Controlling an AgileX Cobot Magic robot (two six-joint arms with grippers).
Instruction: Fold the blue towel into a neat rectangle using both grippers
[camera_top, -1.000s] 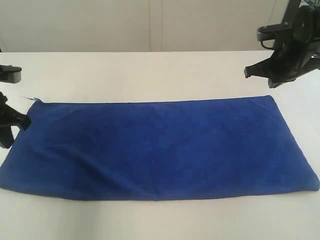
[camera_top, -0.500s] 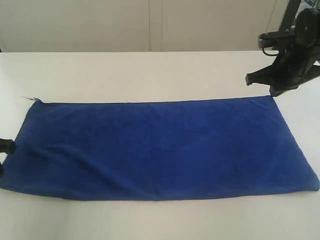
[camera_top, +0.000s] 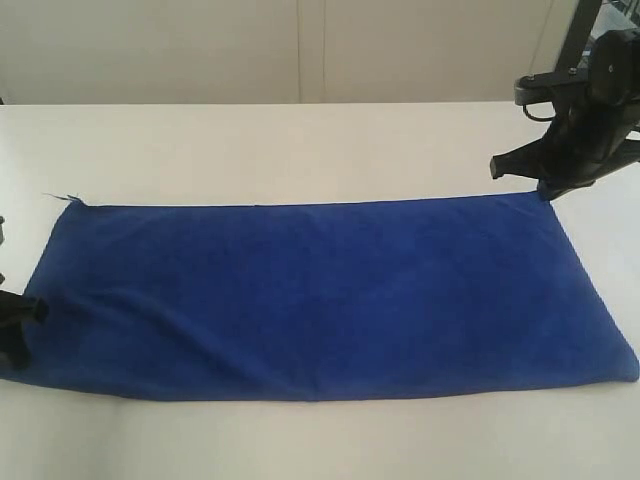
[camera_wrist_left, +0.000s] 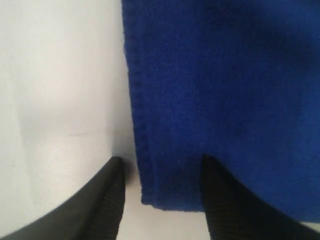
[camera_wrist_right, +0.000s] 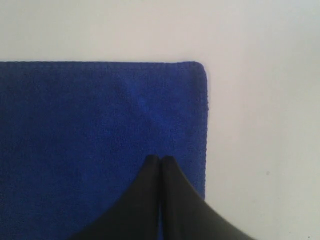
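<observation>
The blue towel (camera_top: 320, 295) lies flat and spread lengthwise on the white table (camera_top: 300, 150). My left gripper (camera_top: 15, 325) is at the towel's near-left corner. In the left wrist view that gripper (camera_wrist_left: 160, 162) is open, with one dark finger (camera_wrist_left: 107, 200) on bare table and the other over the cloth. The towel's corner (camera_wrist_left: 165, 195) sits between them. My right gripper (camera_top: 545, 185) hovers at the far-right corner. In the right wrist view it (camera_wrist_right: 161, 159) is shut, tips together above the towel (camera_wrist_right: 90, 140), with no fabric pinched.
A pale wall (camera_top: 300, 50) runs behind the table's far edge. A loose thread (camera_top: 60, 197) sticks out at the towel's far-left corner. A slight ripple (camera_top: 170, 330) crosses the cloth's left half.
My left gripper moved down toward the near-left corner and opened. My right gripper dropped slightly toward the far-right corner. The towel has not shifted.
</observation>
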